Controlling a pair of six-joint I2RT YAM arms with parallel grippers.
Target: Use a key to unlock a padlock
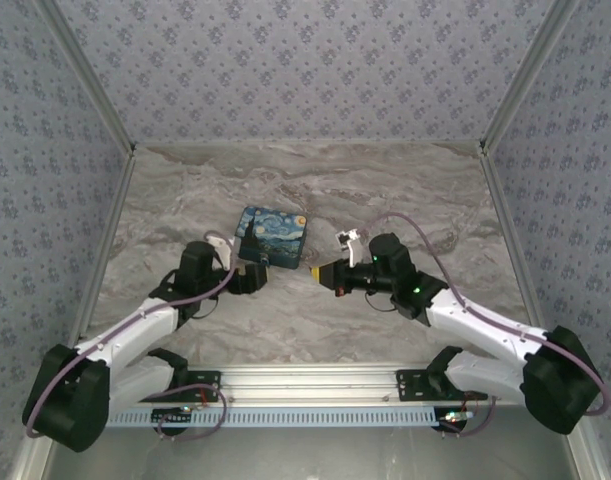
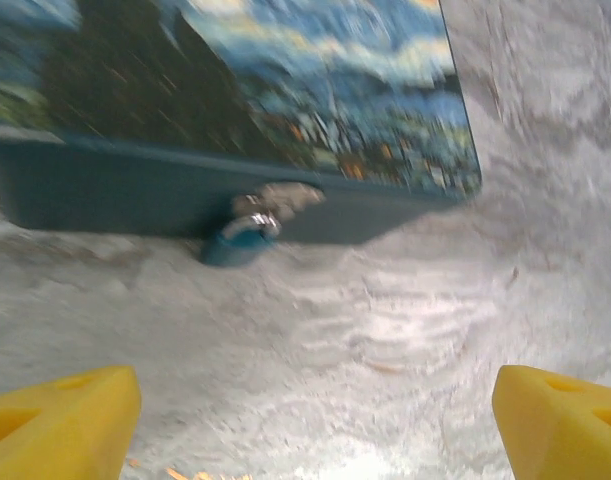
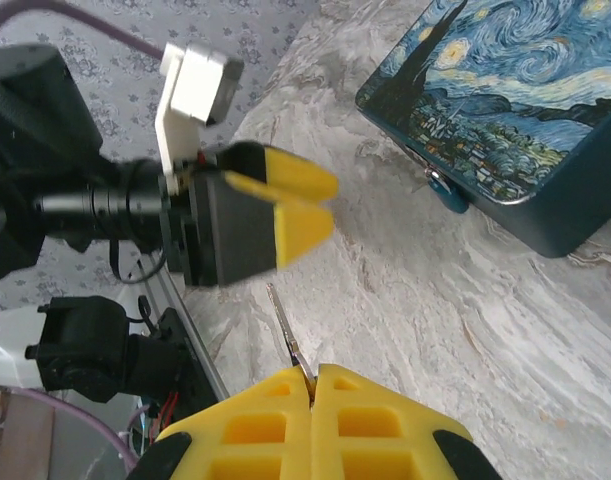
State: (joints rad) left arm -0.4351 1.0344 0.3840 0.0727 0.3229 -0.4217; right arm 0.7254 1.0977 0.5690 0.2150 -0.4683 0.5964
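at near side wall of tin box (image 1: pixel 273 236), mid tabletop (image 1: pixel 315 190): padlock (image 2: pixel 240 238), body touching tabletop. left gripper (image 2: pixel 310 410) wide, empty, facing it, nearer. right gripper (image 3: pixel 313 385) clamped on key (image 3: pixel 285 325); blade points toward left gripper, aside of padlock.

We see a starry-night painted box (image 1: pixel 272 237), perhaps tin, on the marbled surface (image 1: pixel 385 180); floral-patterned walls (image 1: pixel 305 60) surround it.

The table (image 1: pixel 385 190) looks like polished marble, smooth with a soft sheen. The box (image 2: pixel 105 190) is painted and semi-gloss. The padlock (image 2: pixel 235 243) is glossy teal with a shiny metal shackle (blurred). The thin key (image 3: pixel 285 325) is bare metal.
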